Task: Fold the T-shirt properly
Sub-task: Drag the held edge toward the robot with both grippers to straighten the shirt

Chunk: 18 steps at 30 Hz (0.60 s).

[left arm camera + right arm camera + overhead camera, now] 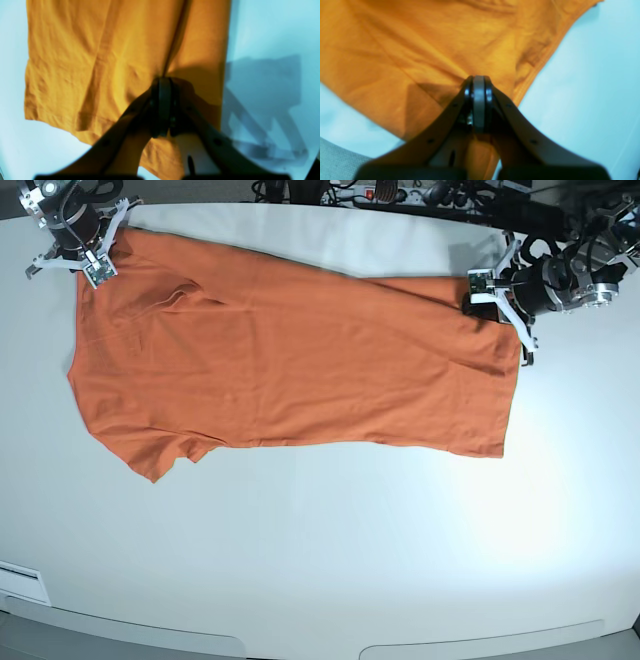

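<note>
The orange T-shirt lies across the far half of the white table, doubled over lengthwise, with one sleeve pointing toward the front left. My right gripper is at the shirt's far left corner. In the right wrist view the right gripper is shut on a pinch of the T-shirt near a hemmed edge. My left gripper is at the far right corner. In its own view the left gripper is shut on a fold of the T-shirt. The neckline and tag are hidden.
Cables and a power strip run along the table's back edge. A white label sits at the front left. Grey fabric shows off the table in the right wrist view. Bare tabletop lies in front of the shirt.
</note>
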Each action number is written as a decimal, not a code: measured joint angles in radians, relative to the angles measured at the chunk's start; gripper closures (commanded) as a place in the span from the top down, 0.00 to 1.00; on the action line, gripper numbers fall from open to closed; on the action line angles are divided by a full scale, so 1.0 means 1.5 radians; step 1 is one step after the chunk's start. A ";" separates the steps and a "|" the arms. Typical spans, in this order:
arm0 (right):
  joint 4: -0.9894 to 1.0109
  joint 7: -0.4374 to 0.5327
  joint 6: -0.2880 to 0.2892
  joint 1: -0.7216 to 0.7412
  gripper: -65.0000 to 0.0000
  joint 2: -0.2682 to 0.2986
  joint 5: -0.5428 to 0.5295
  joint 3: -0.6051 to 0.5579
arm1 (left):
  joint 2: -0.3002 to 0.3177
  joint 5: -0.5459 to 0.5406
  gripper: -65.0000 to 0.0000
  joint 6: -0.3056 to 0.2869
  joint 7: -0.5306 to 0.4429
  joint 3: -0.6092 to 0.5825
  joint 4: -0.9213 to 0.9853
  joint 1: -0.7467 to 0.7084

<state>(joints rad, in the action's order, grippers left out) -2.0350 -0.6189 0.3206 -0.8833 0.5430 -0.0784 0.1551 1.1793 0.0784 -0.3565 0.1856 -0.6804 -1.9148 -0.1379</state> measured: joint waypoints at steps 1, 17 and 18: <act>-0.001 0.000 -0.008 -0.005 0.00 0.000 0.000 0.000 | 0.004 0.000 0.00 0.000 -0.002 0.000 -0.001 -0.005; -0.037 -0.100 -0.050 -0.026 0.00 -0.001 0.001 0.002 | 0.058 0.085 0.00 0.002 0.021 -0.004 -0.094 -0.031; -0.047 -0.126 -0.053 -0.028 0.00 -0.003 0.001 0.001 | 0.058 0.096 0.00 0.006 0.021 -0.004 -0.094 -0.030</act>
<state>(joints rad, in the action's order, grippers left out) -2.1048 -0.8085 0.2409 -0.9249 0.5392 -0.0765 0.1562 1.2659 0.2218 -0.3481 0.2173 -0.6868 -2.0556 -0.1829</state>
